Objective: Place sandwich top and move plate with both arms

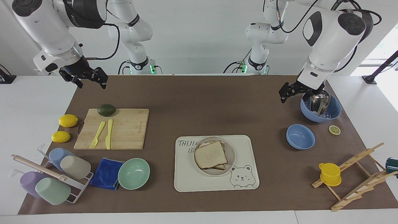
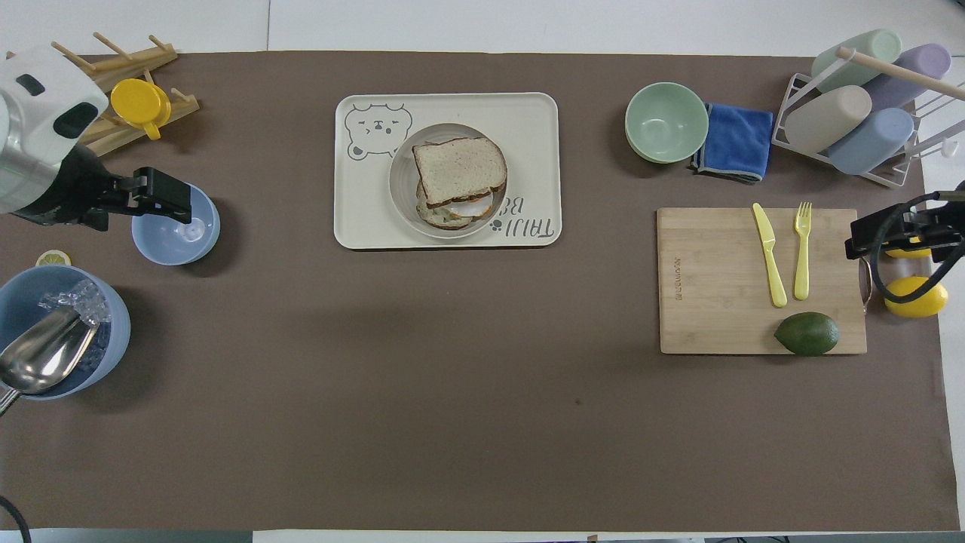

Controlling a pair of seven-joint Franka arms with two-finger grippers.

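Board (image 1: 113, 128): bare wood. Scoop (image 1: 319, 100): glossy metal. Cloth (image 1: 106, 173): blue fabric. Tabletop (image 1: 199, 102): matt brown cover. Tray (image 1: 248, 149): smooth, matt cream.

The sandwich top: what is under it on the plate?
Under the sandwich top a second bread slice shows with some pale and orange filling, all on the plate. The rest of the filling is covered.
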